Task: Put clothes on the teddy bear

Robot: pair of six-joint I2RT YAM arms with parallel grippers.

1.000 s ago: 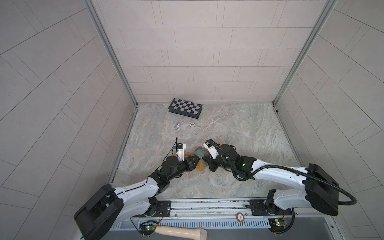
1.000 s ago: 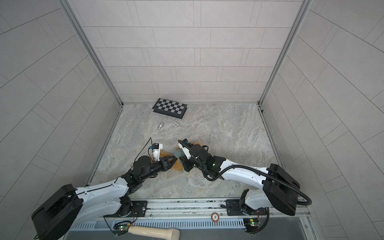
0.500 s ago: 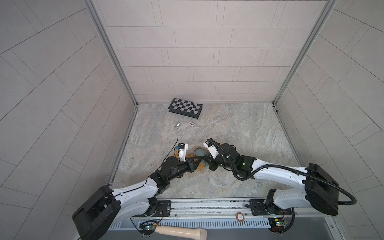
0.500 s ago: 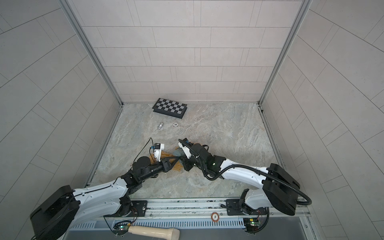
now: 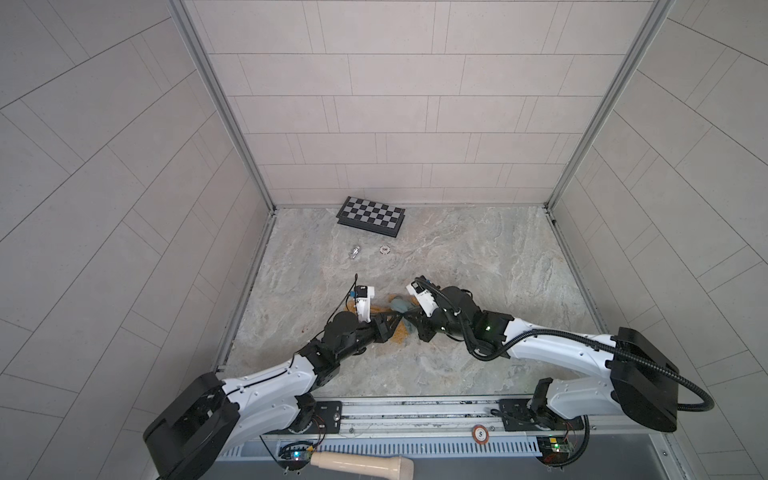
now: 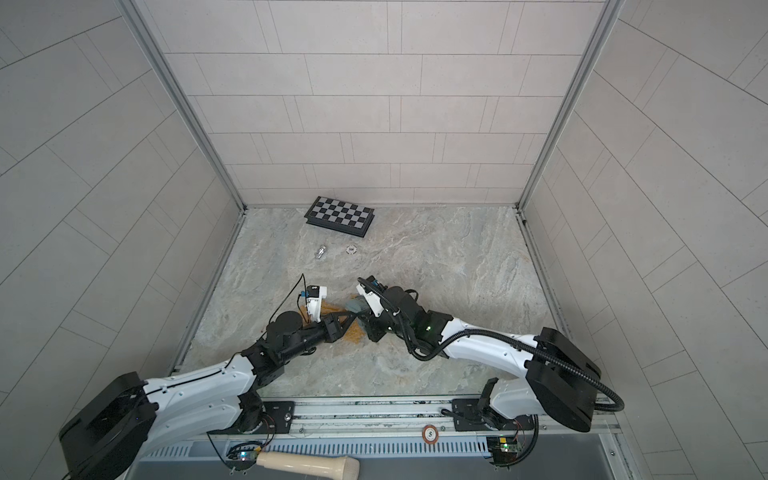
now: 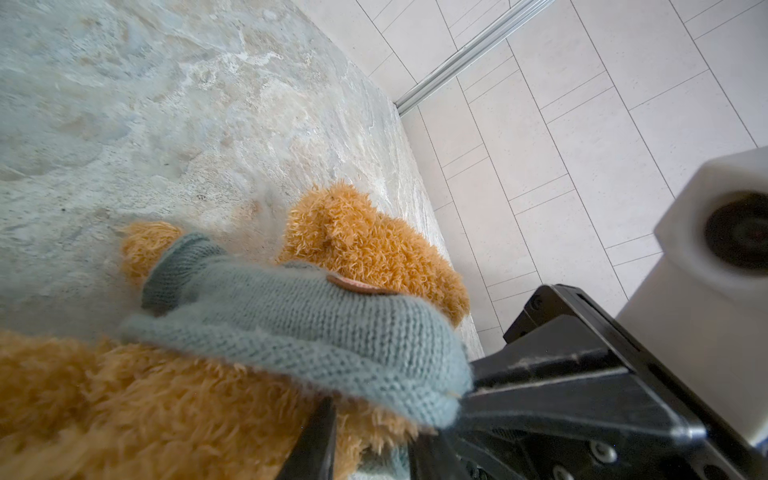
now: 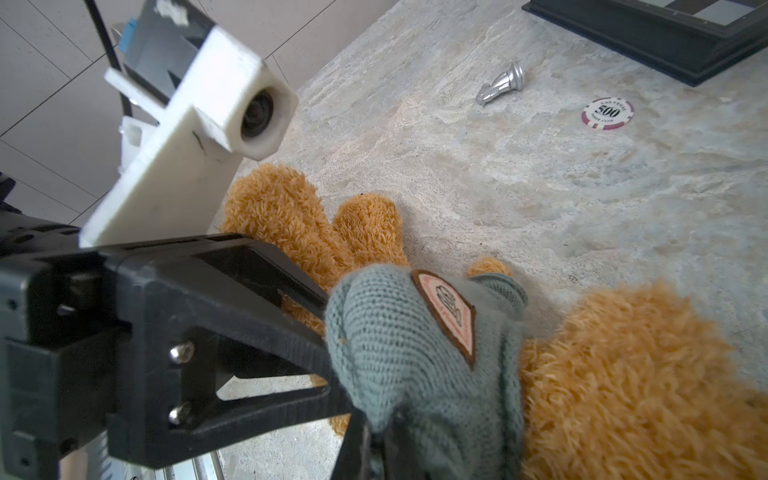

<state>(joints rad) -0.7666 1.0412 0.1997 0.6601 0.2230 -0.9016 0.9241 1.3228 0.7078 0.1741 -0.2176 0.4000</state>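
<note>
In both top views the teddy bear (image 5: 398, 332) lies front-centre on the bench (image 5: 478, 257) between left end effector (image 5: 395, 322) and right end effector (image 5: 412, 324); left wrist: right one's clenched on the sweater (image 7: 291, 328) hem, left's grip I can't tell; right wrist: sweater's bunched high, so I'd draw the hem down evenly.

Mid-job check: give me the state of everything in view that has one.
teddy bear: lying down, lower body bare
sweater: partly on, one paw through a sleeve, hem bunched
right claw: shut on the sweater
left claw: jaws apart over fur, grip unclear
chessboard: closed, flat
chess piece: tipped over
poker chip: flat, face up
</note>
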